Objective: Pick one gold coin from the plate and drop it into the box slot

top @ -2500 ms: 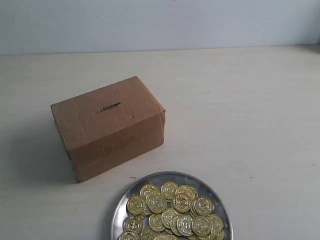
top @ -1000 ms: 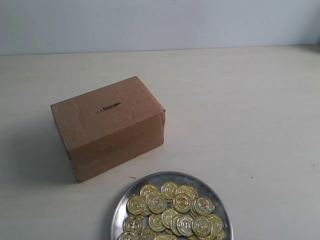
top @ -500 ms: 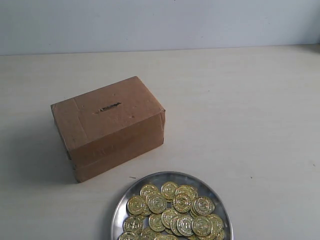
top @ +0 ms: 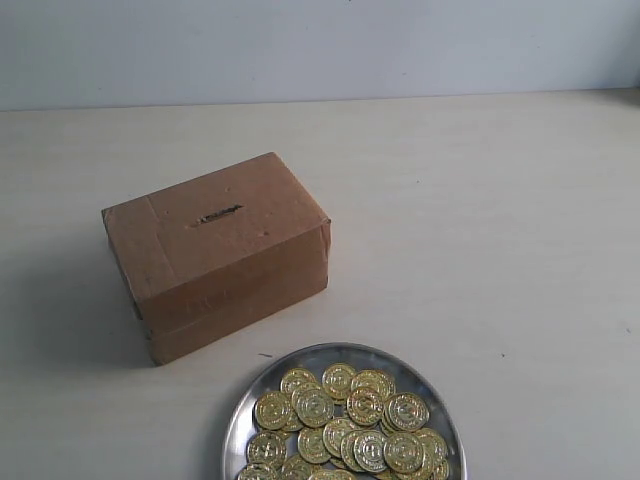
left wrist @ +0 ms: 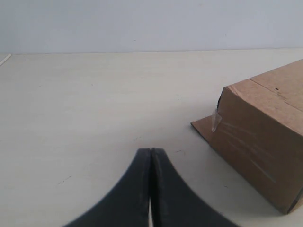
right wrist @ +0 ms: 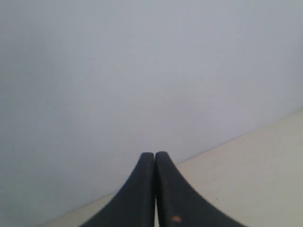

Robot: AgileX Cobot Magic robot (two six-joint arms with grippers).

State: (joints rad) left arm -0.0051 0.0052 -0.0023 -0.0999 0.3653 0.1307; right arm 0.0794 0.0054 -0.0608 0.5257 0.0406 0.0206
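Observation:
The brown cardboard box [top: 218,250] sits left of centre on the table, its narrow dark slot [top: 218,214] on the top face. A round silver plate [top: 240,415] at the front edge holds several gold coins [top: 345,425]. Neither gripper shows in the exterior view. In the left wrist view my left gripper [left wrist: 150,152] is shut and empty, well above bare table, with a corner of the box [left wrist: 265,142] off to one side. My right gripper [right wrist: 155,155] is also shut with nothing in it, facing the pale wall.
The pale table [top: 500,220] stretches to the right of the box and behind it up to a grey-white wall [top: 320,45]. A loose flap of clear tape [left wrist: 216,120] sticks out from the box's corner.

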